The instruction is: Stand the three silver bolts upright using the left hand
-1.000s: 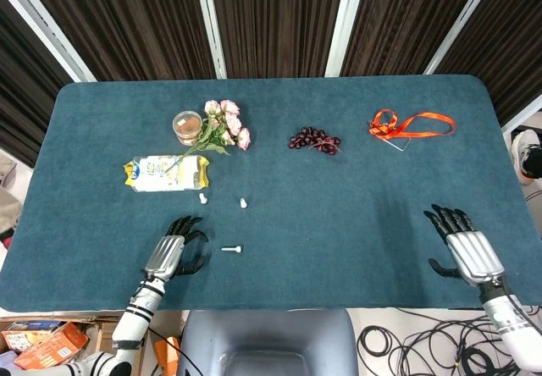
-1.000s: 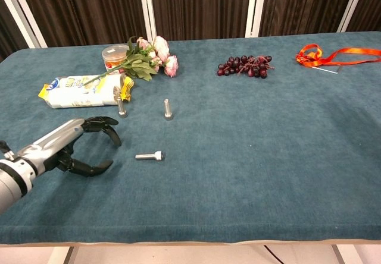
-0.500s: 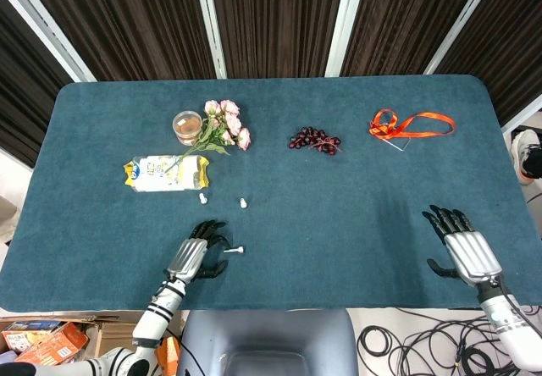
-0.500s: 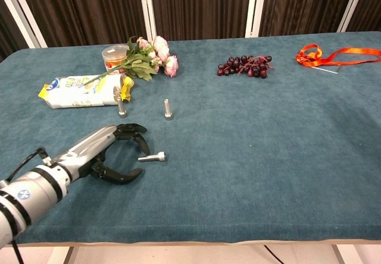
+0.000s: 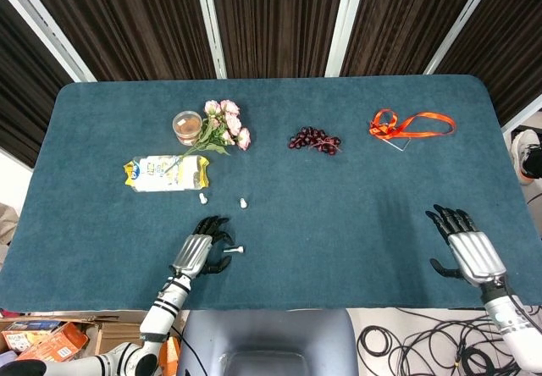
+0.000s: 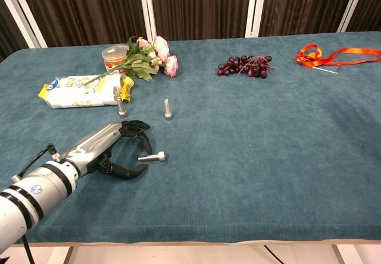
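One silver bolt (image 6: 152,156) lies on its side on the blue cloth, also seen from the head camera as the lying bolt (image 5: 235,248). Two more bolts stand upright beyond it: one (image 6: 121,109) next to the snack packet and one (image 6: 168,109) to its right. My left hand (image 6: 122,151) sits just left of the lying bolt, fingers curved and apart. The bolt's near end reaches into the gap between fingers and thumb, and nothing is gripped. My right hand (image 5: 466,247) hovers open near the table's front right edge, seen only in the head view.
A white and yellow snack packet (image 6: 83,91), a small jar (image 6: 113,56) and pink flowers (image 6: 153,53) lie at the back left. Dark grapes (image 6: 245,66) sit mid-back. An orange ribbon (image 6: 333,56) lies at the back right.
My left hand has slid right along the front of the table until its fingers bracket the lying bolt's end. The lying bolt has been nudged slightly right, the upright bolts have not moved, and the right hand has barely shifted.
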### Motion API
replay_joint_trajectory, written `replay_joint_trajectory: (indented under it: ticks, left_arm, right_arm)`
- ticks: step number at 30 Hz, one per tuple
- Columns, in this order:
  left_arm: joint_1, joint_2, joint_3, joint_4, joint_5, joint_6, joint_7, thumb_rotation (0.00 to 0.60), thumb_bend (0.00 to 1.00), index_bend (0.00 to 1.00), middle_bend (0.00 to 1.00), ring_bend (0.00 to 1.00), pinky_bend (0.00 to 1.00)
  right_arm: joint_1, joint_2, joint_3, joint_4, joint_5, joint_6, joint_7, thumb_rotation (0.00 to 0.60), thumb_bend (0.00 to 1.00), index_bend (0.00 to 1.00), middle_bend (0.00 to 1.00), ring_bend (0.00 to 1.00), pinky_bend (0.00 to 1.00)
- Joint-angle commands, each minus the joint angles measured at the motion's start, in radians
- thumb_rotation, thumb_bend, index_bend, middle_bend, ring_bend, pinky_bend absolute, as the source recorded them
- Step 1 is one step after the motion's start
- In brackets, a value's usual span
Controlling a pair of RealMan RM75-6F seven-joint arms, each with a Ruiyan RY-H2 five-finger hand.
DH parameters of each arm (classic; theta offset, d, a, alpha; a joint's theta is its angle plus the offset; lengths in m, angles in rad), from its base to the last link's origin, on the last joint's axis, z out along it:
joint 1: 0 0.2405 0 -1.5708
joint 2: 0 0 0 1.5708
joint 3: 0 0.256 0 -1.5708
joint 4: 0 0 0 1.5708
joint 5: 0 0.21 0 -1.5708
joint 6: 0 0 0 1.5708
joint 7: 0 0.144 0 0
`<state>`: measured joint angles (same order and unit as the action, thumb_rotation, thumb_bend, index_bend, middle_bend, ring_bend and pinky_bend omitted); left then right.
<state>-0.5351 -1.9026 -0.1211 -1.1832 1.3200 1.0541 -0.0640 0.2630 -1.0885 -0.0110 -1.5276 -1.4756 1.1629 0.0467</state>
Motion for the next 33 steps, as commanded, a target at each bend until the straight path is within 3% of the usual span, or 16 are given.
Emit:
replay_joint_trajectory:
  ticks: [1, 18, 33]
  left_arm:
    - [-0.001, -0.001, -0.002, 0.002, 0.0, -0.002, 0.0, 0.6, 0.37, 0.5, 0.12, 0.02, 0.01]
    - [-0.005, 0.009, -0.009, 0.011, -0.004, -0.021, -0.014, 0.6, 0.44, 0.55, 0.12, 0.02, 0.01]
    - [-0.009, 0.03, -0.02, -0.033, 0.007, -0.003, 0.0, 0.6, 0.43, 0.56, 0.13, 0.02, 0.01]
  right_arm:
    - [0.0, 0.001, 0.0, 0.0, 0.0, 0.0, 0.002, 0.6, 0.24, 0.0, 0.0, 0.0, 0.0]
    - [0.0, -0.001, -0.001, 0.0, -0.001, -0.002, -0.003, 0.6, 0.24, 0.0, 0.0, 0.0, 0.0]
    - [0.001, -0.001, -0.002, -0.002, -0.002, -0.005, -0.004, 0.6, 0.24, 0.0, 0.0, 0.0, 0.0]
